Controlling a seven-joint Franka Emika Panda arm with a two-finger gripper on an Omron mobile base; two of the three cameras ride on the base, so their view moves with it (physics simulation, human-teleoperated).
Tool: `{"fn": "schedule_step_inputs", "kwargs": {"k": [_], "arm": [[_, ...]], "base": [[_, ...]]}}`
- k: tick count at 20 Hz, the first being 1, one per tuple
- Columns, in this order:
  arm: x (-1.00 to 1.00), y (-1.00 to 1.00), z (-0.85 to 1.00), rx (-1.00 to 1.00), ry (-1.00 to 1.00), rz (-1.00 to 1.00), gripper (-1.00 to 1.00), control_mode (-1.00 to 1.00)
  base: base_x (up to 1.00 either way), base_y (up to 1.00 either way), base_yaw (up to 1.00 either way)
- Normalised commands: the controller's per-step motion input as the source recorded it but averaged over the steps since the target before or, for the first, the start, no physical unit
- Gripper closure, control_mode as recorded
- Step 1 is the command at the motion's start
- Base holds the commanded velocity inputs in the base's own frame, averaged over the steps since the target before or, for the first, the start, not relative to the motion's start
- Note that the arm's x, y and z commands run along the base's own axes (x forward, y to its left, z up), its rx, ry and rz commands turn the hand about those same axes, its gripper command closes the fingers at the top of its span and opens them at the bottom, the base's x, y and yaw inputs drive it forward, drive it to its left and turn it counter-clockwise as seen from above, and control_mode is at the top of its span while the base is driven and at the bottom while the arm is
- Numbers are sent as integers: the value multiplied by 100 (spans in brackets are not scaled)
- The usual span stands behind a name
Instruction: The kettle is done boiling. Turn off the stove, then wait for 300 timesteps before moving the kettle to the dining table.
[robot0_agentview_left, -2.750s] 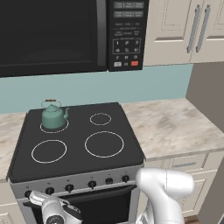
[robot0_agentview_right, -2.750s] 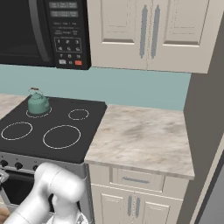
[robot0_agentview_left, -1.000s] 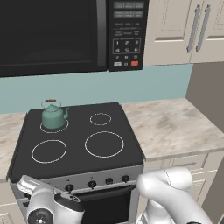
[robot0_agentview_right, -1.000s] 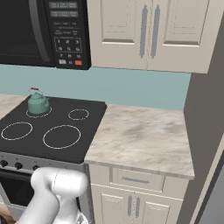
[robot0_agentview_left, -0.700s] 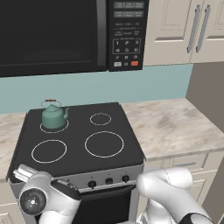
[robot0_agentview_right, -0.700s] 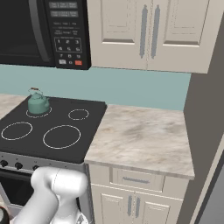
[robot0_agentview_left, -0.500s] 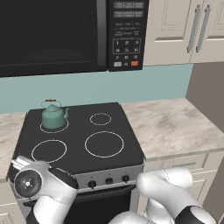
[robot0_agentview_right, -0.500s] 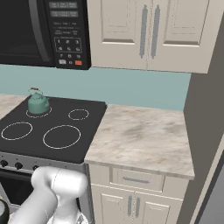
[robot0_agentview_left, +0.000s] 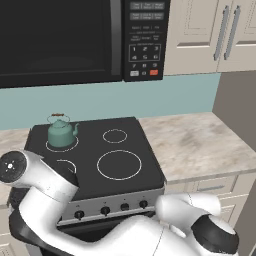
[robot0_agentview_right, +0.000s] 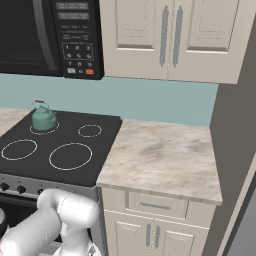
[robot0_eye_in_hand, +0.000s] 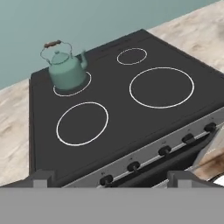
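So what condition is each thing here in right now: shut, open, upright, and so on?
kettle: upright on the back-left burner, lid on.
stove: top bare apart from the kettle; whether a burner is on cannot be told.
microwave: door shut.
upper cabinets: doors shut.
drawer: shut.
gripper: open, holding nothing.

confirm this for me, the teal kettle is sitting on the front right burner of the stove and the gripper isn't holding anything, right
Not quite. The kettle sits on the back left burner of the stove, as the hand view shows. The rest holds: the gripper is open and holds nothing.
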Motion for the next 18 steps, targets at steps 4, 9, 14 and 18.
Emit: {"fn": "schedule_step_inputs", "kwargs": {"k": [4,9,14,18], "arm": [[11,-7,48,-23,7,0,-100,-100],[13,-8,37,-21,6,0,-100,-100],[14,-18,26,-16,2,3,-100,-100],[14,-23,15,-12,0,5,-100,-100]], "base": [[0,0,0],[0,0,0],[0,0,0],[0,0,0]]}}
